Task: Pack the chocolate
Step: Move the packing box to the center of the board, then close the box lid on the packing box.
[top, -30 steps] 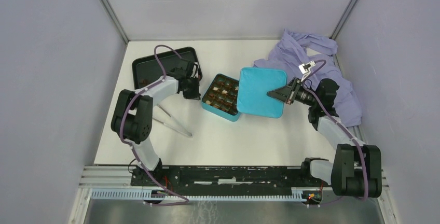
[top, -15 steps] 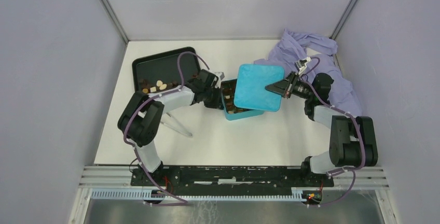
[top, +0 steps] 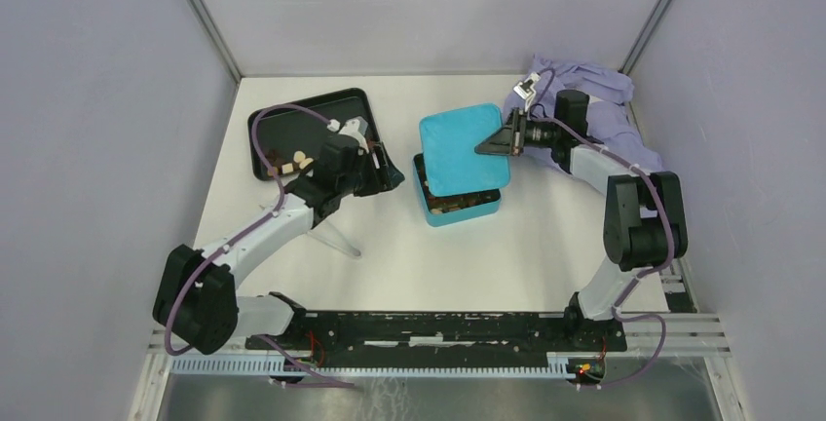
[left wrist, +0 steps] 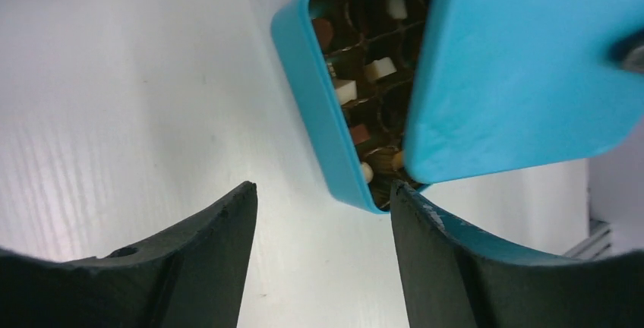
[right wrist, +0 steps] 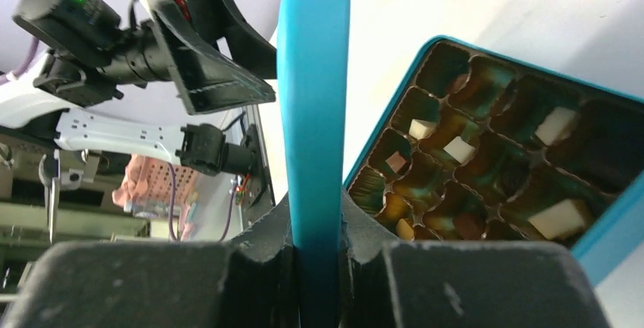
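The right claw (top: 494, 143), clamped on the edge of the teal lid (top: 456, 143), holds it askew over the teal box (top: 458, 214), where the chocolate (right wrist: 558, 218) sits in grid cells — a few pieces lie on the black tray (top: 302, 114). The left claw (left wrist: 323, 199) hangs apart, empty, beside the box. Closing well likely means levelling the lid and squaring its corners first. No writing is legible.

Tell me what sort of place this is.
Probably a robotics lab test cell: plain grey panel walls box in a white table, a left arm and right arm are bolted to a black base rail, and staged props lie about, a teal box and a black tray.
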